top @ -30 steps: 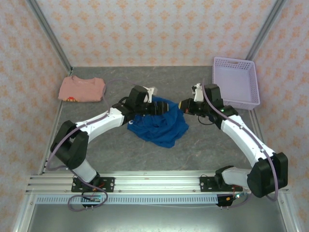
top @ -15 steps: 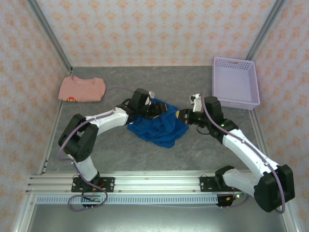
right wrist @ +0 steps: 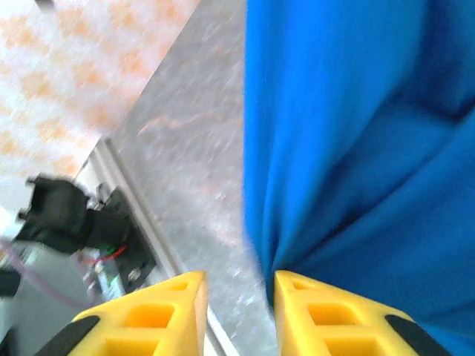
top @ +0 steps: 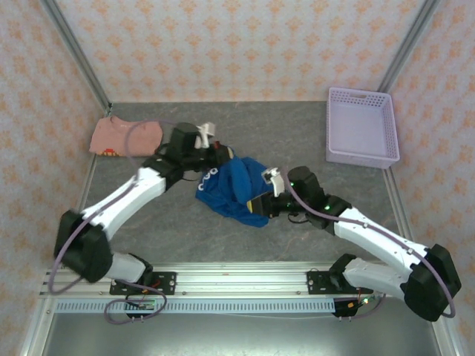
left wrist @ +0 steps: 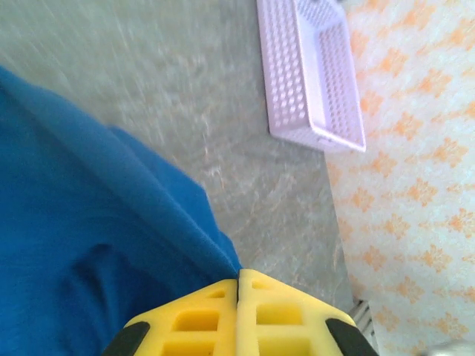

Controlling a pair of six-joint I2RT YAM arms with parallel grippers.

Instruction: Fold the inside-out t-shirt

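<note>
inside-out t-shirt (top: 236, 189): royal blue, bunched in a loose heap near the middle of the grey surface (top: 312, 137), between the two arms. no edge lies flat and no sleeve can be told apart. risk: a fold made on the heap as it lies would trap wrinkles. spreading it flat is judged to be the step in hand.

basket (top: 362, 126): lilac, perforated, at the far right of the surface, well apart from the t-shirt. nothing can be seen in it. risk: low, since it lies outside the likely working area.

pink shirt (top: 126, 137): folded, at the far left corner, near the left arm's wrist. risk: a wide leftward pull could sweep the arm or the blue cloth over it and disturb its fold.

left gripper (left wrist: 238, 311): closed. its yellow fingers meet, and blue cloth runs into the seam at the far left edge of the heap, so it is judged to be gripping the t-shirt. risk: the pinch looks thin, and a sharp pull could slip the cloth out.

right gripper (right wrist: 239, 297): jaws apart, bare surface visible between them, a blue fold touching the inner face of one finger. it holds nothing. risk: closing here could catch several layers at once, or miss the cloth.
</note>
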